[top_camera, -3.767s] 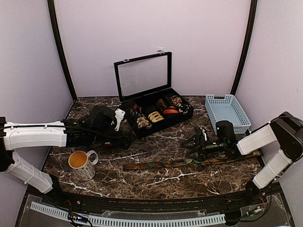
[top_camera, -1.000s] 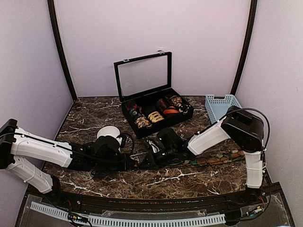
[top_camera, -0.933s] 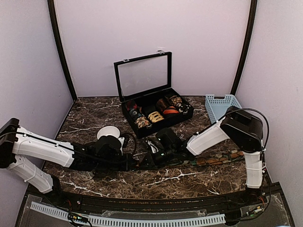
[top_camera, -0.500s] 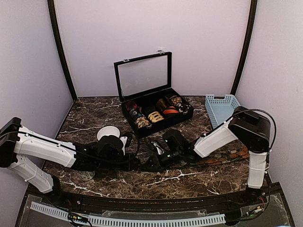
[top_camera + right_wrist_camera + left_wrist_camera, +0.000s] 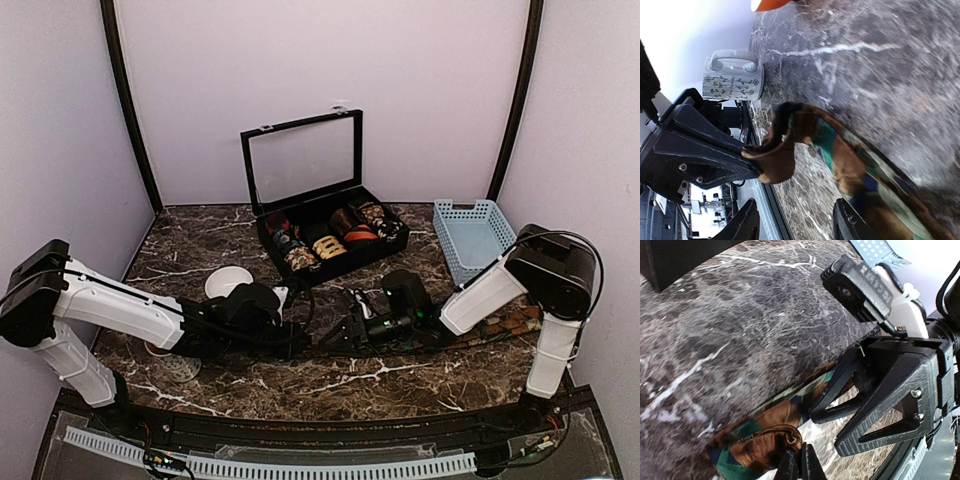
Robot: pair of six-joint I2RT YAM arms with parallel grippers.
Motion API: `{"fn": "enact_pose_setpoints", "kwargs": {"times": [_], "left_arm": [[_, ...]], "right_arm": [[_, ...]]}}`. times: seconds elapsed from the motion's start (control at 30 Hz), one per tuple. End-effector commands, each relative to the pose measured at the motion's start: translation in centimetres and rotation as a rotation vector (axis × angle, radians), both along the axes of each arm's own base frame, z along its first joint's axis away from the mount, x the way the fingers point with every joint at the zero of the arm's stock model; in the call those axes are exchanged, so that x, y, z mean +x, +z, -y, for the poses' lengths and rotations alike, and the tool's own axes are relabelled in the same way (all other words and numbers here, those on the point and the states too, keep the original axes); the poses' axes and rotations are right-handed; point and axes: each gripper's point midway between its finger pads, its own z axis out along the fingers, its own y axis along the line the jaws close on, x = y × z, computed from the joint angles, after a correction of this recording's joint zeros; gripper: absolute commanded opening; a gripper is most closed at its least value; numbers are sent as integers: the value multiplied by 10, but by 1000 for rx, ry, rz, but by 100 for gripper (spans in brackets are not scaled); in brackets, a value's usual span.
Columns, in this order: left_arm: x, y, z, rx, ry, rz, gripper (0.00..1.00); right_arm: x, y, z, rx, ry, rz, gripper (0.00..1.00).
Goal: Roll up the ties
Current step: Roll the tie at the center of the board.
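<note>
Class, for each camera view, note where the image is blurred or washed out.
Top external: evenly lit, sharp throughout. Left wrist: upper right corner blown out white behind the blue basket; marble crisp. Right wrist: marble at right smeared by blur; upper left washed out above the mug.

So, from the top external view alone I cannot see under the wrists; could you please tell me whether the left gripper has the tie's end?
Observer: Yes, the left gripper is shut on the folded end of the tie.
Operator: Thank you. Is the right gripper clamping it too?
Observer: No, the right gripper is open; its jaws stand apart and clamp nothing.
</note>
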Motion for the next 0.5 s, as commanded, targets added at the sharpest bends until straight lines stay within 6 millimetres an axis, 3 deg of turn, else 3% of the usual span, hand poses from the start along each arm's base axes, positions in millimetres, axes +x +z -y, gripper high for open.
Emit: {"fn": "enact_pose_setpoints", "kwargs": {"times": [0.0, 0.3, 0.47], "left_arm": [[3, 11, 21, -56, -45, 31, 0], [9, -7, 22, -227, -51, -58, 0], [10, -17, 12, -299, -30, -110, 12]], "right_arm": [[5, 17, 5, 81, -29, -4, 50], [8, 11, 10, 38, -38, 10, 47], [14, 5, 8, -16, -44, 32, 43]]}}
